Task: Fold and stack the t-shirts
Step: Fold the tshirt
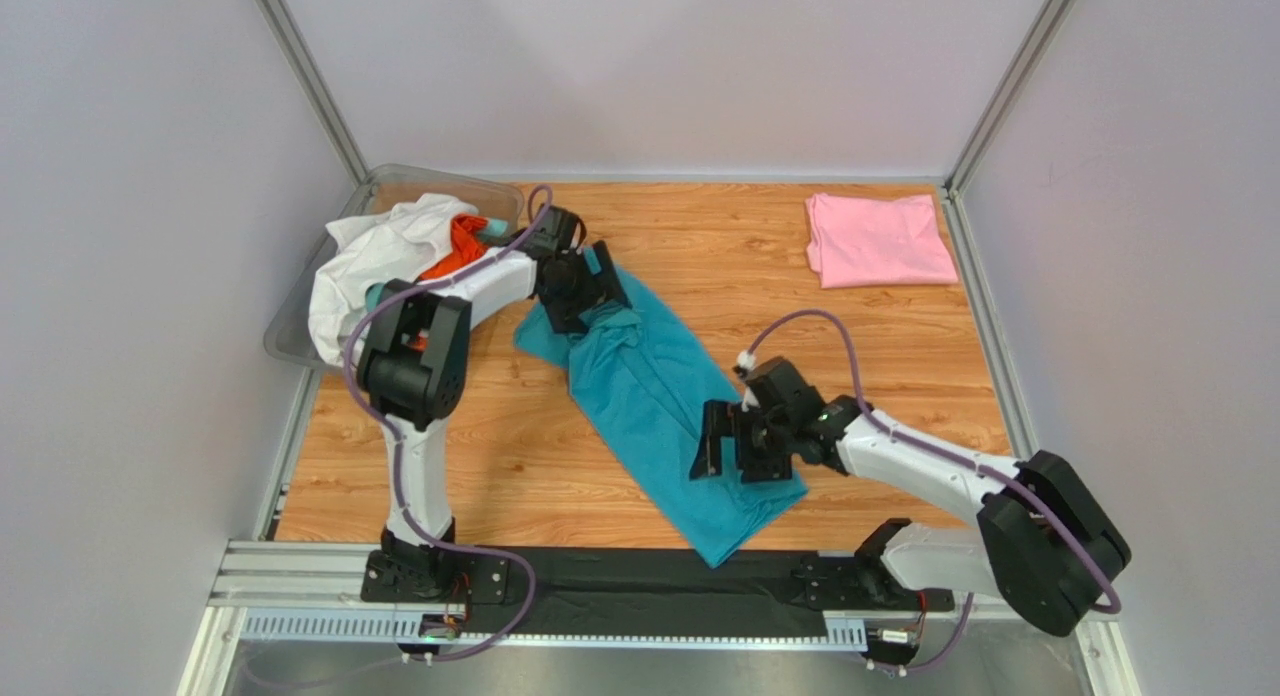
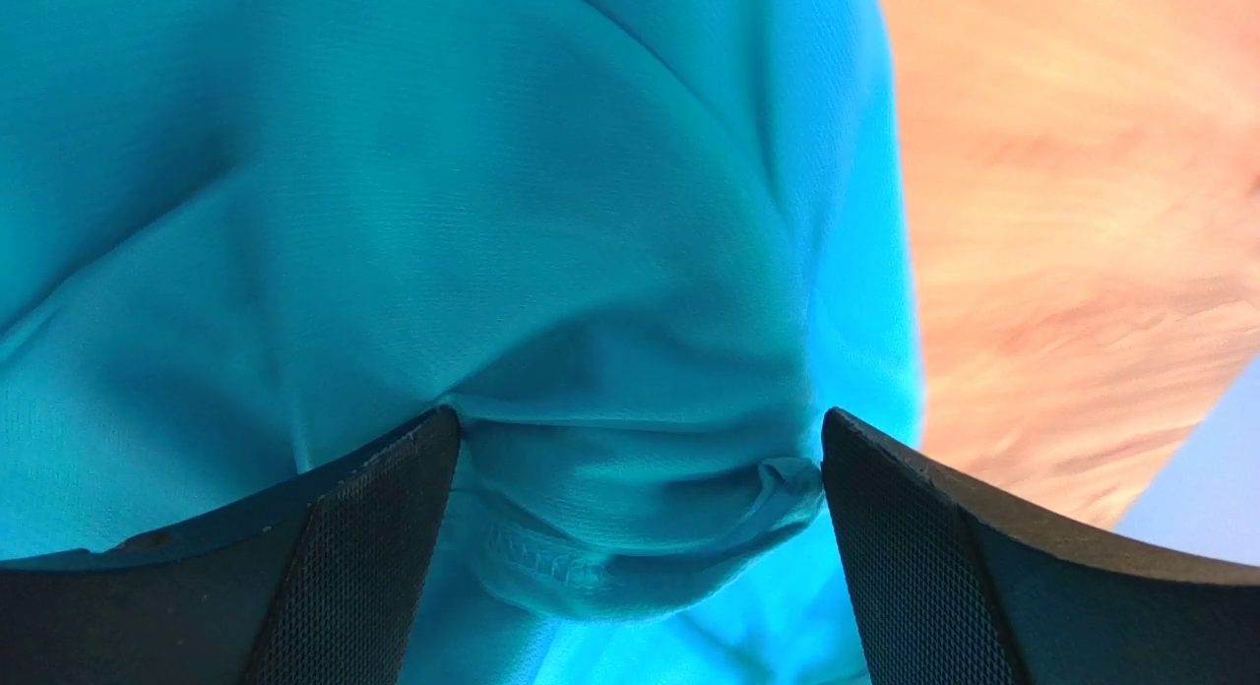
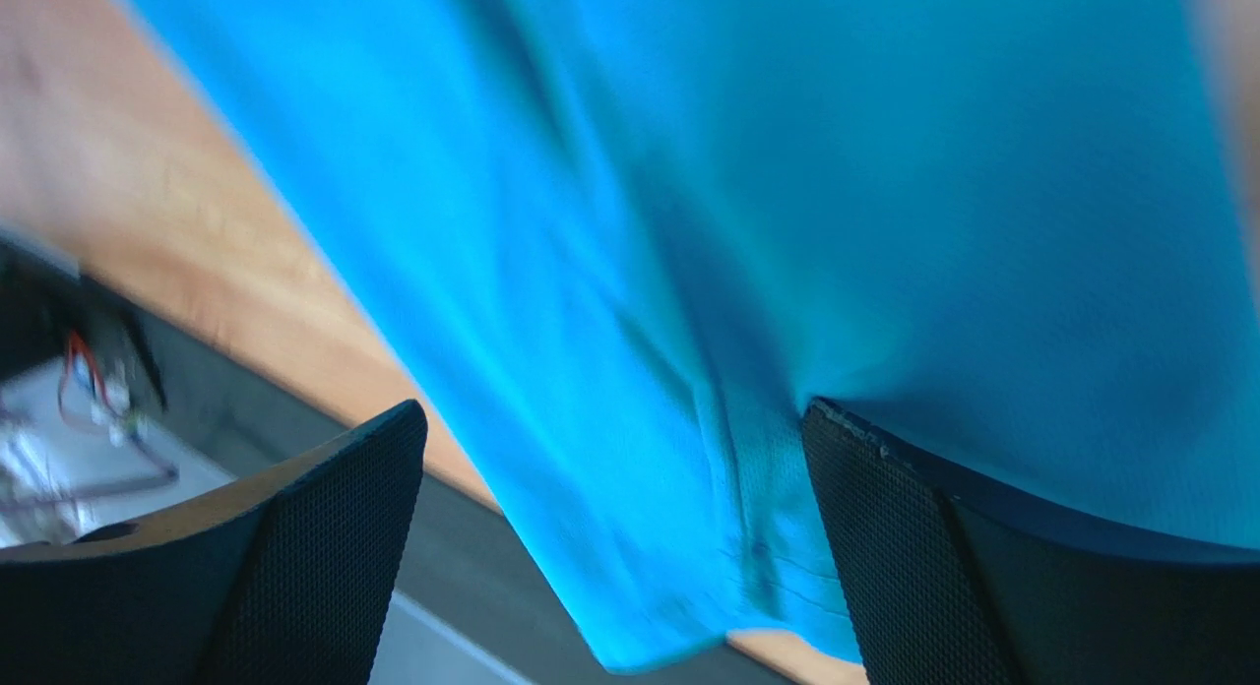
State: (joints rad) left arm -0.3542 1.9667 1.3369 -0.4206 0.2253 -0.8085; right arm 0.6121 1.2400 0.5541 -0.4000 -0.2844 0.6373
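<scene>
The teal-blue t-shirt (image 1: 661, 404) lies spread diagonally on the wooden table (image 1: 496, 456), from the back left toward the front edge. My left gripper (image 1: 582, 309) is over its far end. In the left wrist view the left gripper (image 2: 636, 437) is open, with a bunched fold and hem of the teal shirt (image 2: 592, 272) between the fingers. My right gripper (image 1: 732, 453) is over the shirt's near part. In the right wrist view the right gripper (image 3: 614, 427) is open above the teal fabric (image 3: 828, 198). A folded pale pink t-shirt (image 1: 879, 239) lies at the back right.
A clear bin (image 1: 301, 336) at the back left holds crumpled white (image 1: 376, 254) and orange (image 1: 463, 249) shirts. The shirt's near corner reaches the black strip (image 1: 646, 576) along the table's front edge. White walls stand close on the left, back and right.
</scene>
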